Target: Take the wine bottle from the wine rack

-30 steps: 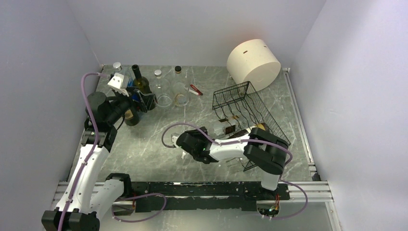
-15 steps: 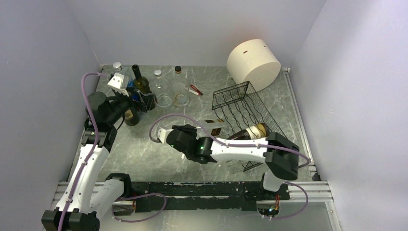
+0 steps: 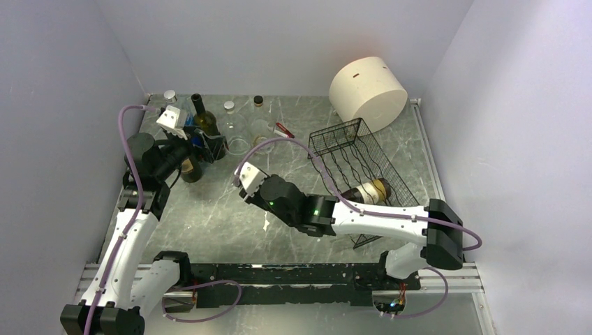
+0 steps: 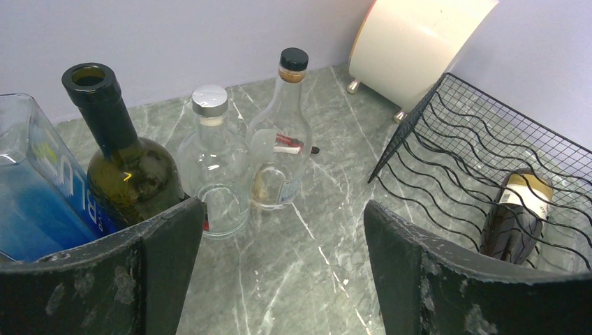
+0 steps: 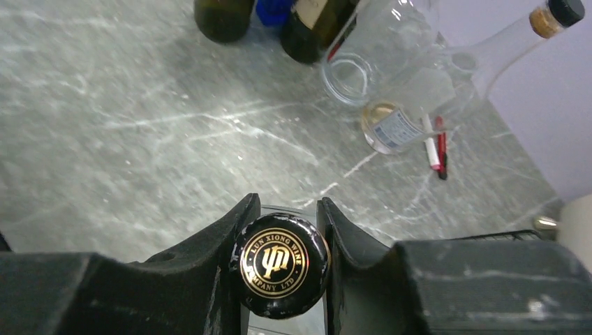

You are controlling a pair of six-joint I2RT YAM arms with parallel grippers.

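Wine bottle (image 5: pixel 280 265) in right tool (image 5: pixel 285 204); bottles (image 5: pixel 419 98) ahead.

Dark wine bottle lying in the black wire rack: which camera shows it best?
Left wrist: the dark glass wine bottle lies close, label visible, in the black wire rack. Top external shows it small, beside the right arm. Right wrist misses it.

A dark bottle (image 3: pixel 368 191) lies in the wine rack (image 3: pixel 341 142), beside the right arm (image 3: pixel 380 216).

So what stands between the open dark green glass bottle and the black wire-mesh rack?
A silver-capped clear glass bottle and a black-capped clear bottle, then bare marble table; the left wrist view shows it.
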